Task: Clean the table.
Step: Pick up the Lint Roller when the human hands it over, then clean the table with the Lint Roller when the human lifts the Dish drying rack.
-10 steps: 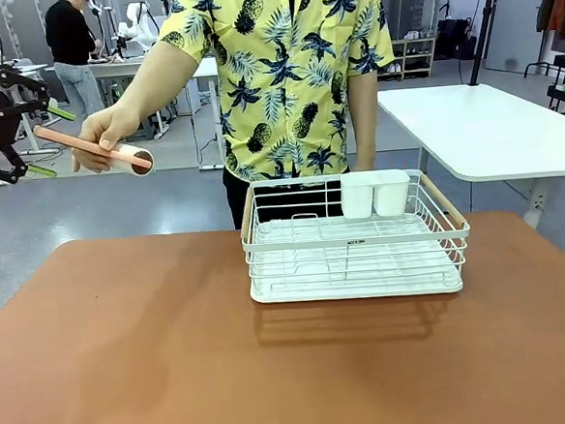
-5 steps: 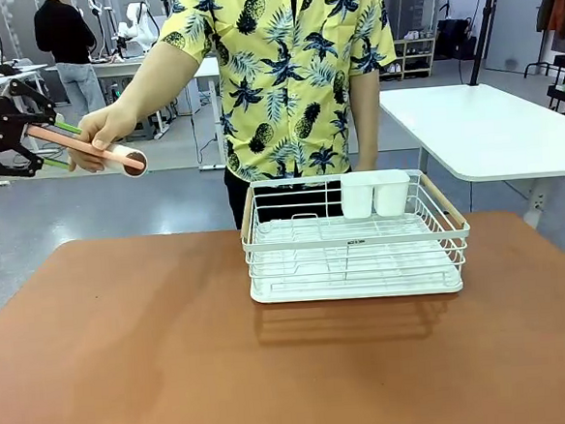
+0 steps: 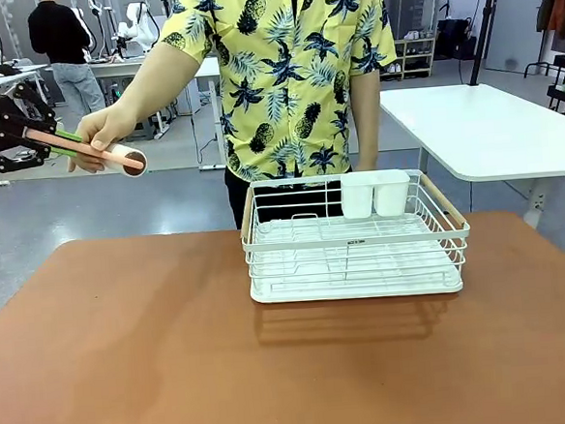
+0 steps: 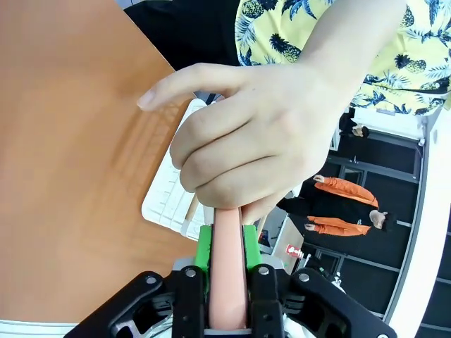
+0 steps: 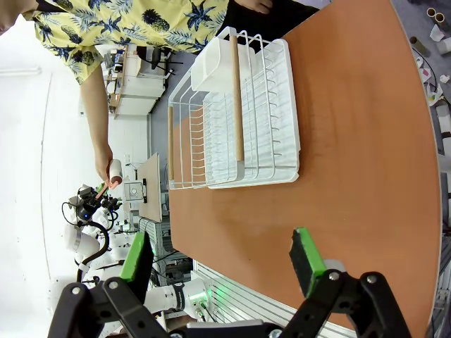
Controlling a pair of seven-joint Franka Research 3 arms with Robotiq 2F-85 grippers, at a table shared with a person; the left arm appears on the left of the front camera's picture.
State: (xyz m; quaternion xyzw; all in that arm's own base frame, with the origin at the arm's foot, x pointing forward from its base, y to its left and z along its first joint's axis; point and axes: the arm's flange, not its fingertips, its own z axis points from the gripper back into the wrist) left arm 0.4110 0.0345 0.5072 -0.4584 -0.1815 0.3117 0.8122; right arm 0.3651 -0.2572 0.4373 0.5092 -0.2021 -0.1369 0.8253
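Observation:
A person's hand (image 3: 102, 128) holds out a roller with a pink handle (image 3: 69, 144) and a white roll (image 3: 132, 160), high above the left end of the terracotta table (image 3: 128, 359). My left gripper (image 3: 47, 141) is shut on the free end of that handle. In the left wrist view the pink handle (image 4: 229, 274) sits between my green pads (image 4: 204, 246), with the hand (image 4: 261, 141) wrapped around it just beyond. My right gripper (image 5: 220, 257) hangs open over the table (image 5: 352, 141), nothing between its fingers.
A white wire dish rack (image 3: 355, 246) with two white cups (image 3: 375, 194) at its back stands on the table's far middle. The person stands right behind it. A white-topped table (image 3: 490, 125) is at the back right.
My left gripper, wide open around the handle's end a second ago, has moved in slightly and shut on it. The person's hand still holds the roller.

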